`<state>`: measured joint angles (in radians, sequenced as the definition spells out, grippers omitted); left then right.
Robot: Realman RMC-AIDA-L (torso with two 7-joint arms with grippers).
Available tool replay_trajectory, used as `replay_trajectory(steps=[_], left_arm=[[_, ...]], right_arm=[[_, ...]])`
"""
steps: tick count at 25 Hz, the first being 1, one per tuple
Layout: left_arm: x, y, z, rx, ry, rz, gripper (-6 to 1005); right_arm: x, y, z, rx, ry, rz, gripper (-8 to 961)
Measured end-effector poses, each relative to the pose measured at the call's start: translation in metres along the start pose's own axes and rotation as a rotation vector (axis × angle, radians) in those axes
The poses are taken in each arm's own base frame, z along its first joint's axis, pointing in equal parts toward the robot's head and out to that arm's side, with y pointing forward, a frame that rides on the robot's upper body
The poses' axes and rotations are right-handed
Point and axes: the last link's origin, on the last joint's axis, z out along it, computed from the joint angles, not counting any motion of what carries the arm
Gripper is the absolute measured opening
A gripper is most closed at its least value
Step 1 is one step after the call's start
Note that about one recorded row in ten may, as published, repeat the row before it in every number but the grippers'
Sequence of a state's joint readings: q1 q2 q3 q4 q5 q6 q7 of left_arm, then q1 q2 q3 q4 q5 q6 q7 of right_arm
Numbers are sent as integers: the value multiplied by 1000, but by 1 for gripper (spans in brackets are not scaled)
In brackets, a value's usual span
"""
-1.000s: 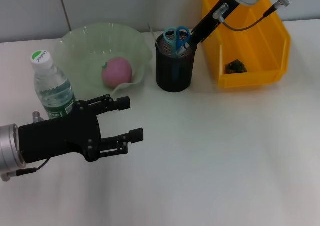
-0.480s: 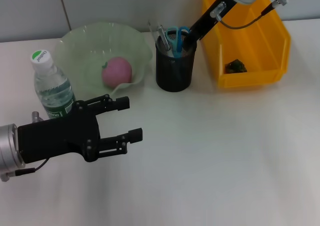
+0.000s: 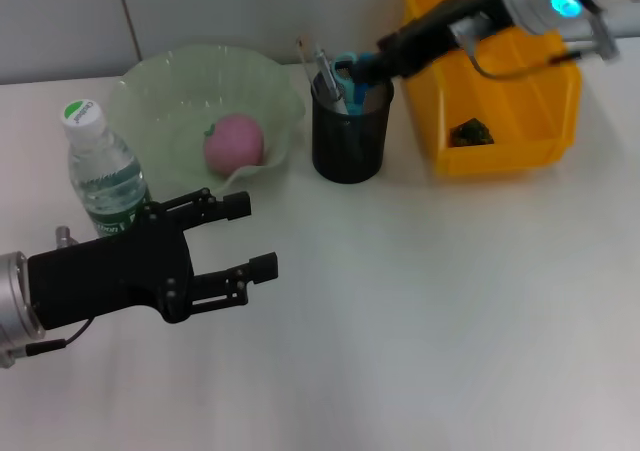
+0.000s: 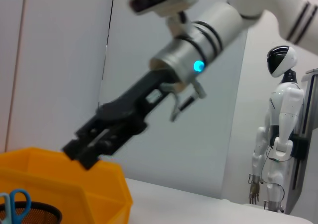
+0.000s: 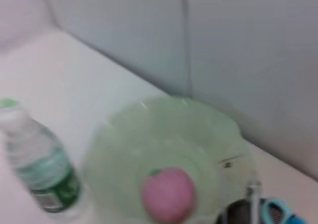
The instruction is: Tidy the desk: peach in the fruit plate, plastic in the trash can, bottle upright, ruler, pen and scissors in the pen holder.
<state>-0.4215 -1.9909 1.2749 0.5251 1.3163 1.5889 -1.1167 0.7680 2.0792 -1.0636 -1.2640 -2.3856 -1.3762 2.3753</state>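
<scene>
At the near left the left hand (image 3: 240,241) hovers well above the white surface (image 3: 430,311), its fingers apart and holding nothing, barely shifted from a second ago. Just beyond it the bottle (image 3: 100,171) stands upright, cap up. Farther back the peach (image 3: 235,141) lies inside the fruit plate (image 3: 170,91). To the right, the pen holder (image 3: 348,136) carries the pen (image 3: 328,77) leaning against its far-left rim beside the scissors (image 3: 350,71). The right hand (image 3: 385,56), which was reaching down into the holder, has risen a little; its fingers are partly apart. At the far right the trash can (image 3: 560,81) holds a dark crumpled scrap (image 3: 468,131). The tidying looks essentially finished.
</scene>
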Motion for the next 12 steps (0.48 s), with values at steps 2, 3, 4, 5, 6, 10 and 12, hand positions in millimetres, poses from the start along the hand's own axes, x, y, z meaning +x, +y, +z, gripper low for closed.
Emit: replay_trajectory(steps=[2, 3, 4, 5, 6, 10, 12], left_arm=[[-1, 0, 0, 0, 0, -4, 785], [-1, 1, 1, -1, 0, -6, 785], [-2, 1, 2, -2, 1, -6, 785], [-2, 1, 2, -2, 1, -6, 785], [-2, 2, 2, -1, 1, -7, 785], [-5, 2, 2, 3, -2, -21, 784], [-6, 2, 2, 3, -2, -23, 784]], right_arm=[[17, 5, -10, -74, -98, 3, 565], [28, 9, -13, -114, -139, 4, 569], [39, 11, -17, -151, -181, 5, 572], [51, 15, -19, -191, -219, 8, 576], [62, 17, -19, -223, -248, 10, 579], [115, 22, -14, -326, -336, 36, 594], [139, 25, -8, -366, -362, 65, 601]])
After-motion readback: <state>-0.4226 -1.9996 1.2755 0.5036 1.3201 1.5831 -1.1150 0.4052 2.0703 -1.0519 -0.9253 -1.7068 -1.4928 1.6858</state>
